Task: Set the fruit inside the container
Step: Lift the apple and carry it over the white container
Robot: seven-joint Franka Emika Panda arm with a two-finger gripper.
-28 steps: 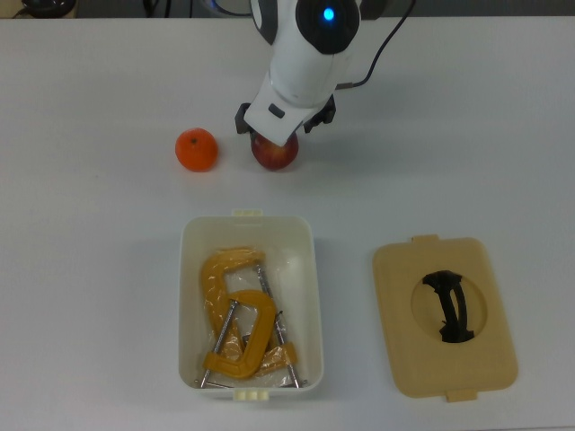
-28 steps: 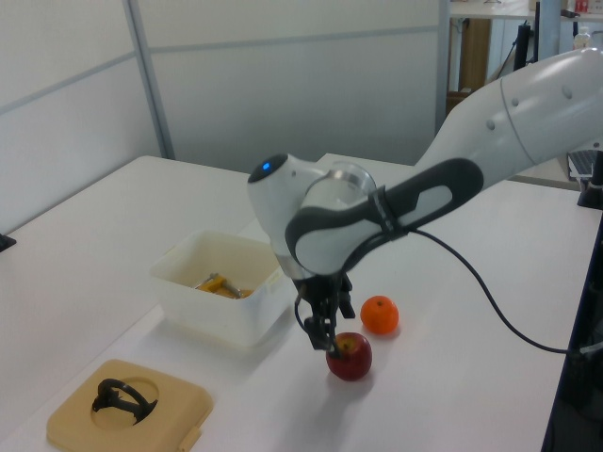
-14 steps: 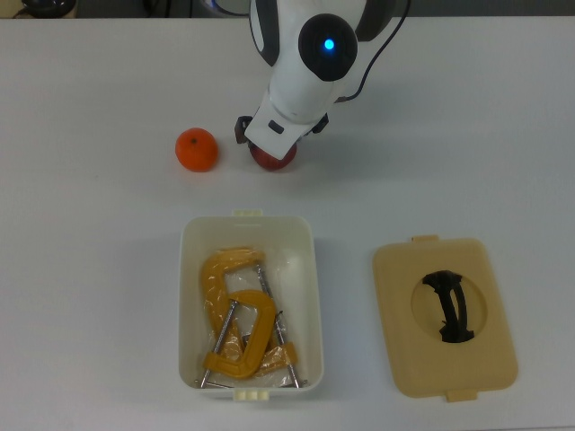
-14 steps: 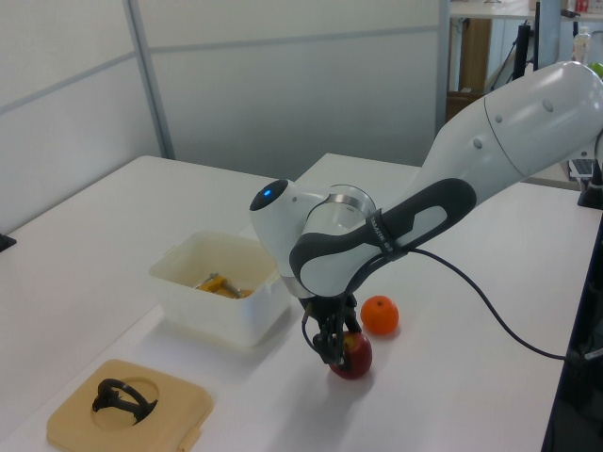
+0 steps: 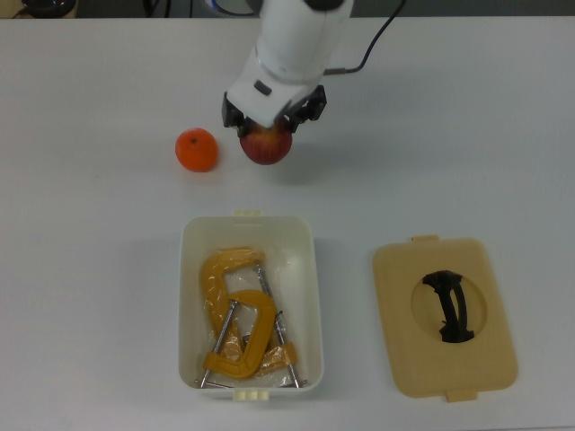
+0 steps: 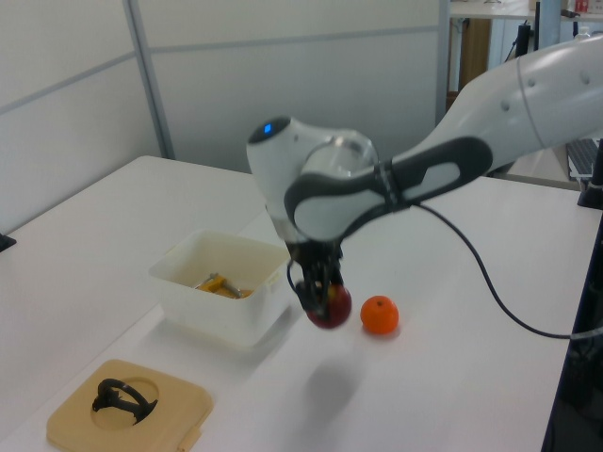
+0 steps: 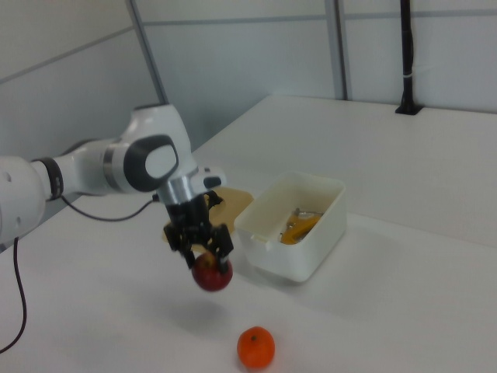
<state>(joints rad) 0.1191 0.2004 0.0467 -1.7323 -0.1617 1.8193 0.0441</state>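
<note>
Orange (image 5: 197, 149): you'll find it on the table (image 5: 90, 269), leftmost in the top view, just left of the apple and apart from it. In the left view (image 6: 380, 314) it sits to the apple's right; in the right view (image 7: 256, 347) it lies below the apple, nearest the camera.

Apple (image 5: 266, 144): your gripper has it off the table. In the left view (image 6: 329, 306) it hangs clear above its own soft shadow on the tabletop; in the right view (image 7: 213, 274) it hangs likewise, with a yellowish patch on top between the fingers.

Gripper (image 5: 269, 119): closed around the apple from above, one finger on each side, pointing down. You see the same grasp in the left view (image 6: 318, 288) and the right view (image 7: 204, 247).

Box (image 5: 187, 269): white, open, standing on the table below the apple in the top view, well apart from it. In the left view (image 6: 188, 301) it is to the apple's left; in the right view (image 7: 318, 249) to the apple's right.

Clamps (image 5: 235, 314): yellow-orange, lying inside the box, overlapping one another.

Lid (image 5: 395, 359): tan, flat on the table right of the box in the top view, apart from it, with a black handle (image 5: 451, 305) in its round recess. In the left view (image 6: 170, 410) it lies at the lower left.
</note>
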